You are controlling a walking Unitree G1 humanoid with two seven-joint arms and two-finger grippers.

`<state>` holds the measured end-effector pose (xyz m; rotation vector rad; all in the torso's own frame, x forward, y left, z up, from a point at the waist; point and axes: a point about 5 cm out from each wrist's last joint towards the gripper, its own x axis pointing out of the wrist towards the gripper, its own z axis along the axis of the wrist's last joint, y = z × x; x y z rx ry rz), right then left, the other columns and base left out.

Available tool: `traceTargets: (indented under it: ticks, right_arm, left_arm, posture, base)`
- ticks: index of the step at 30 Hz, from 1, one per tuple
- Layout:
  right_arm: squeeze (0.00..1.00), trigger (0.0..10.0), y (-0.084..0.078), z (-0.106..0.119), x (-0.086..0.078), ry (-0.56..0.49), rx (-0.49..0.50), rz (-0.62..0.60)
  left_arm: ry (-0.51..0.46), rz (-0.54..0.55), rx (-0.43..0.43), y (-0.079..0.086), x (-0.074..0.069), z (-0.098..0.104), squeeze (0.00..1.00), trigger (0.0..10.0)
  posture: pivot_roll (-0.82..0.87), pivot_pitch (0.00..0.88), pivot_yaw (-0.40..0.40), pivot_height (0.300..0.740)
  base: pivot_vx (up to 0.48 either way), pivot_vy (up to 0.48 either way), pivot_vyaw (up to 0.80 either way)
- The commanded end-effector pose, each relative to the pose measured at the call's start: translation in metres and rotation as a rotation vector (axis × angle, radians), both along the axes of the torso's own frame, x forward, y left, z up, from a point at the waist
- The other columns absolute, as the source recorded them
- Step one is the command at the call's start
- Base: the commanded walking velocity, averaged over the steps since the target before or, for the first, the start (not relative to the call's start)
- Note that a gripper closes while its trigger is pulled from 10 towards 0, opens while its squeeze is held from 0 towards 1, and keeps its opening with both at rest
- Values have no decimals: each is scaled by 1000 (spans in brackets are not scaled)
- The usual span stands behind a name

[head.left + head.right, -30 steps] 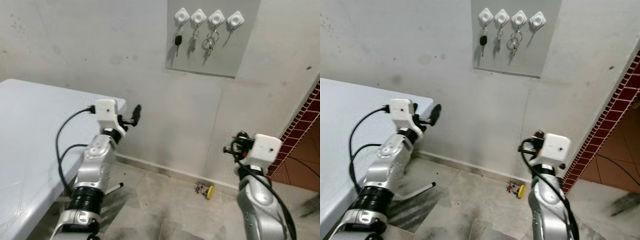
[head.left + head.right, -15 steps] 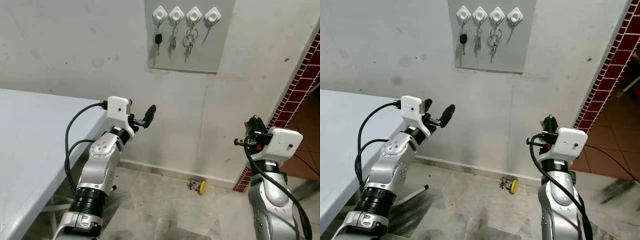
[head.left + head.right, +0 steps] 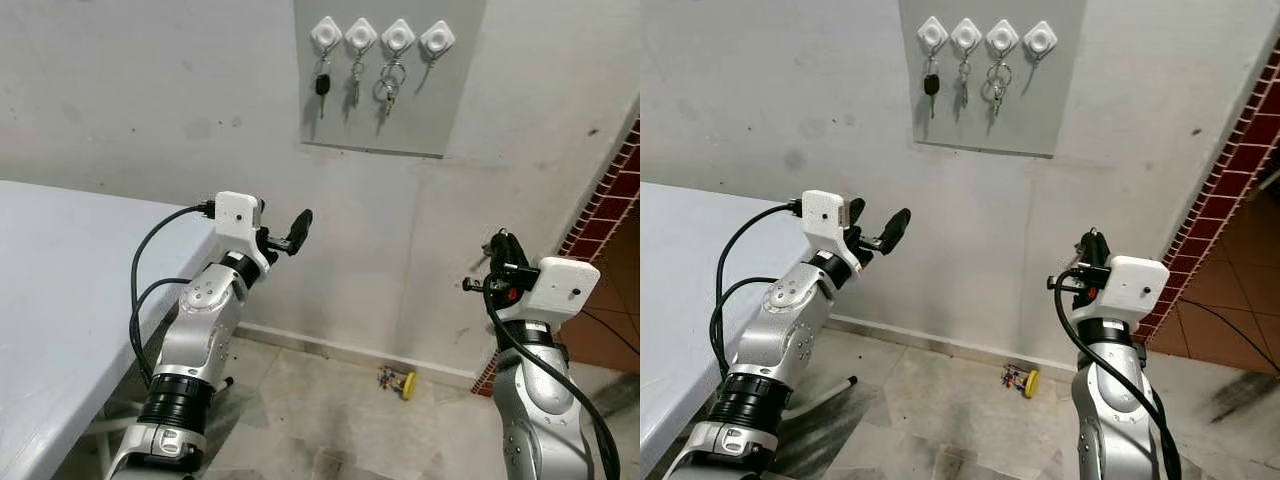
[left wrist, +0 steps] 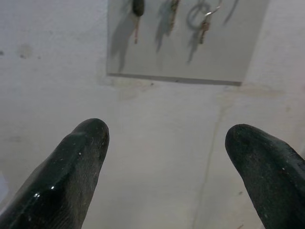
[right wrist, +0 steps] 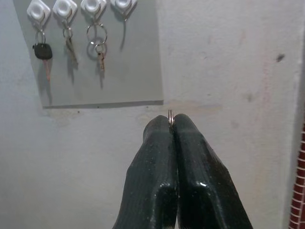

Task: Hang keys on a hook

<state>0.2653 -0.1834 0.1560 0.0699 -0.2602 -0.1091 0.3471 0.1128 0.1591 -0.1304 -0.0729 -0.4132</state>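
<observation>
The view has swung slightly right; right gripper (image 5: 171, 125), clenched on a key ring (image 5: 170, 113), is below the free hook (image 3: 437, 40) at twelve o'clock, hanging undone.

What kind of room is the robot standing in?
Probably a home's entry or utility corner: a grey board of key hooks on a bare plaster wall, a white table, and a tiled floor by a brick edge.
</observation>
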Motion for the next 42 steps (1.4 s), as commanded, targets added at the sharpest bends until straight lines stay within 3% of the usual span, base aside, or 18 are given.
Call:
traceTargets:
  ticks: [1,37,42]
  right_arm:
    - [0,10000,3,6,0,-31,1,19]
    - [0,10000,7,5,0,-32,6,47]
    - [0,10000,9,4,0,-24,4,51]
  left_arm:
    - [-37,7,2,2,3,12,0,10000]
    - [-51,16,-4,3,3,18,0,10000]
    - [-88,27,19,0,2,20,0,10000]
  posture:
    - [-73,0,35,740]
    - [-67,0,28,740]
    - [-67,0,26,740]
  base:
    - [352,0,0]
    - [374,0,0]
    - [183,0,0]
